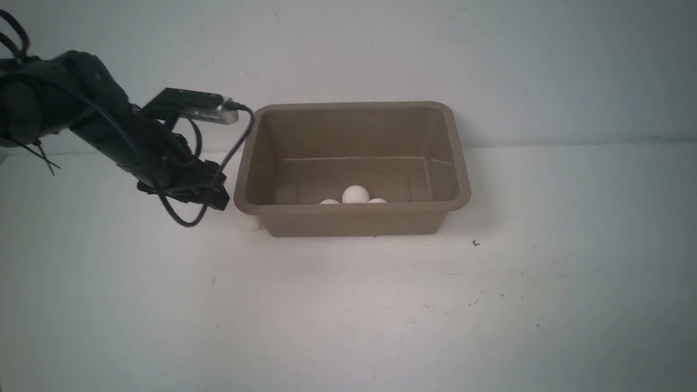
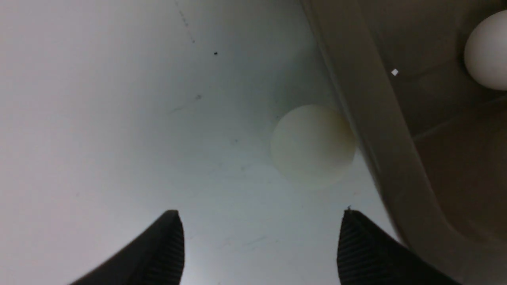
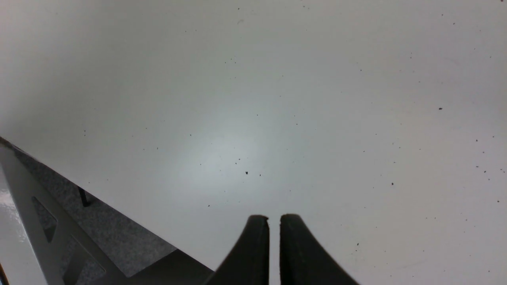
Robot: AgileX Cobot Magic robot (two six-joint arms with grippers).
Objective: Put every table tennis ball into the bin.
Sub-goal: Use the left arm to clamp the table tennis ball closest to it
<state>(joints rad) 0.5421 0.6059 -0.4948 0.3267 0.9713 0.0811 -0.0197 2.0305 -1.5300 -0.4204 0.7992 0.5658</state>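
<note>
Since the last ball (image 1: 250,222) is sitting against the bin (image 1: 354,209) at its eight-o'clock corner, we are aiming the wide-spread, empty left fingers (image 2: 166,245) to straddle it clear of the rim.

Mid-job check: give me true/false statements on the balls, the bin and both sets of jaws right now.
1. Three table tennis balls lie inside the bin. True.
2. The fourth ball lies on the table outside the bin, close by its wall. True.
3. The left gripper holds the fourth ball. False: its jaws stand open and empty, the ball ahead of them.
4. The right gripper is open. False: its jaws are shut, holding nothing.
5. The bin lies tipped on its side. False: it stands upright.
</note>
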